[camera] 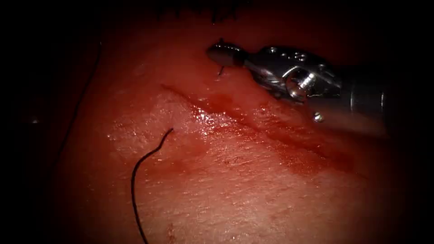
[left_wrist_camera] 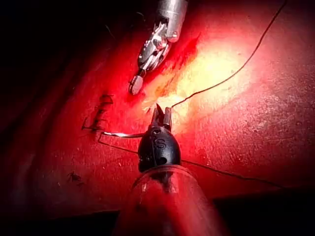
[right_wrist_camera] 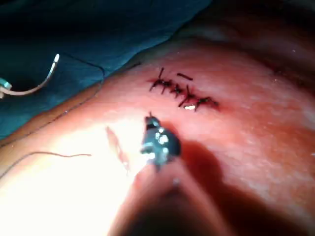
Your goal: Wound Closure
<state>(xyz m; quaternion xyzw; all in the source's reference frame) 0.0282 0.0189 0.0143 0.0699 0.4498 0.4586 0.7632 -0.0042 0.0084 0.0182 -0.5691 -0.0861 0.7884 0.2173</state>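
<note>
The tissue [camera: 235,190] carries a cut [camera: 253,126] that runs slantwise, wet with red fluid. My right tool [camera: 221,52] comes in from the right with its jaws shut, their tip just beyond the cut's upper end, and a short dark stub [camera: 220,70] sits under them. A dark thread [camera: 143,162] comes out of the tissue left of the cut and trails toward the near edge. My left tool [left_wrist_camera: 162,112] hovers with its jaws slightly open and the needle between them. The needle [left_wrist_camera: 123,134] sticks out beside that tool's wrist, above the tissue, held by that tool, with thread [left_wrist_camera: 118,146] trailing from its end.
A row of dark finished stitches [right_wrist_camera: 182,91] closes the far part of the wound. A blue drape [right_wrist_camera: 74,39] lies beyond the tissue's edge. Another thread strand [camera: 81,99] runs along the tissue's far left.
</note>
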